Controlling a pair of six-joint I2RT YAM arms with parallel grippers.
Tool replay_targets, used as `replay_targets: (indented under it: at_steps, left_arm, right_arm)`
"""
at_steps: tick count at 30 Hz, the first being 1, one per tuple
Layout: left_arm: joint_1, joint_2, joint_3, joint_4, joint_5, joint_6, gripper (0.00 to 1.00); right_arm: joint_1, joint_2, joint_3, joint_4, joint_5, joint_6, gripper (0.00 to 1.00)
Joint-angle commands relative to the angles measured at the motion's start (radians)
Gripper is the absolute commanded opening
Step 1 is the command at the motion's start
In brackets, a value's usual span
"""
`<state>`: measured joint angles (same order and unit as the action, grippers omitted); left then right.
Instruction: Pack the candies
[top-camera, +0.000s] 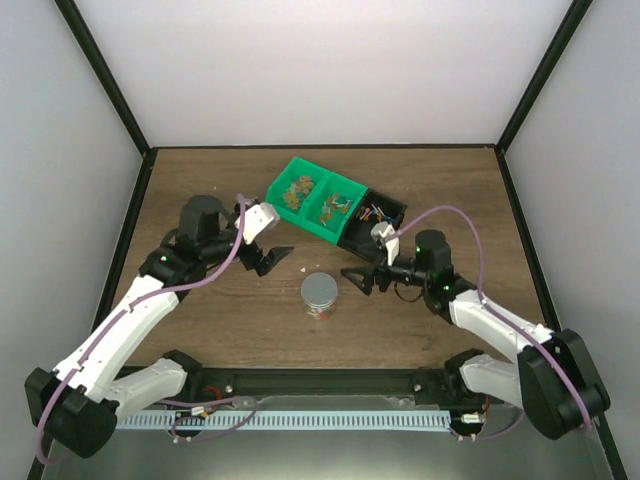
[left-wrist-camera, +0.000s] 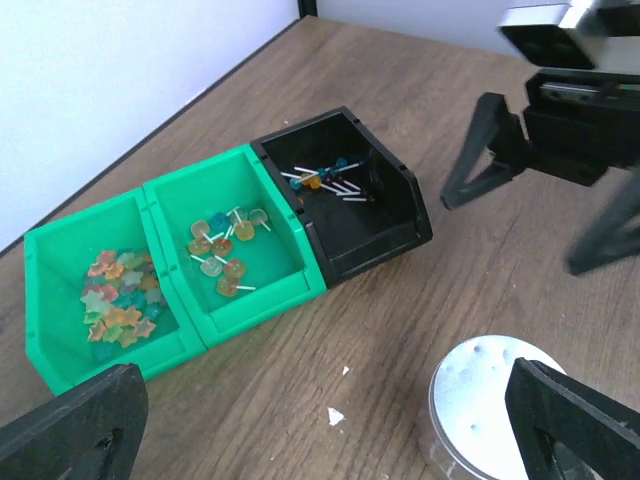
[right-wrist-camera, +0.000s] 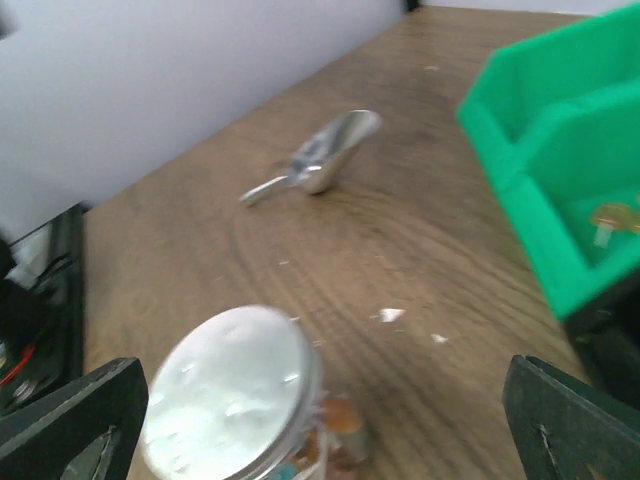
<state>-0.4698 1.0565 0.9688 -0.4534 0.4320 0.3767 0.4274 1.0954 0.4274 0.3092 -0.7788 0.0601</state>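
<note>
A clear cup (top-camera: 319, 295) with a silver lid (left-wrist-camera: 495, 400) stands upright on the wood table, between my two grippers. Small orange and blue candies (right-wrist-camera: 338, 432) show through its wall under the lid. More candies lie in the bins: star shapes (left-wrist-camera: 118, 302) in the left green bin, stick sweets (left-wrist-camera: 224, 250) in the middle green bin, and a few (left-wrist-camera: 322, 180) in the black bin. My left gripper (top-camera: 268, 258) hangs open, left of the cup and apart from it. My right gripper (top-camera: 358, 280) is open just right of the cup, with nothing between its fingers.
The two green bins (top-camera: 312, 178) and the black bin (top-camera: 355, 238) stand in a row behind the cup. A metal scoop (right-wrist-camera: 318, 160) lies on the table beyond the cup in the right wrist view. Small white scraps (left-wrist-camera: 336, 415) dot the wood.
</note>
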Motion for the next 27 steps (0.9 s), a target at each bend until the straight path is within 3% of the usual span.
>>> replay_targets:
  at_steps: [1,3,8,12,15,19,27]
  left_arm:
    - [0.003,-0.040,-0.062,0.141,-0.011,-0.044,1.00]
    - [0.003,-0.022,-0.046,0.127,-0.039,-0.050,1.00]
    - [0.001,0.070,0.032,0.035,-0.030,-0.002,1.00]
    - [0.001,0.130,0.073,-0.016,-0.040,0.003,1.00]
    - [0.001,0.144,0.056,-0.017,-0.055,0.025,1.00]
    - [0.001,0.160,0.038,-0.001,-0.059,0.048,1.00]
    - [0.000,0.248,0.100,-0.026,-0.058,0.060,1.00]
  right_arm:
    - [-0.007,0.085,0.121,-0.057,0.201,0.162,1.00]
    - [-0.023,0.091,0.101,-0.033,0.092,0.189,1.00]
    - [0.139,-0.144,-0.204,0.305,0.256,0.122,1.00]
    - [0.221,-0.143,-0.294,0.313,0.326,0.066,1.00]
    - [0.248,-0.061,-0.336,0.425,0.390,0.034,1.00]
    - [0.324,0.167,-0.320,0.558,0.481,-0.062,1.00]
    - [0.381,0.393,-0.278,0.692,0.466,-0.117,1.00]
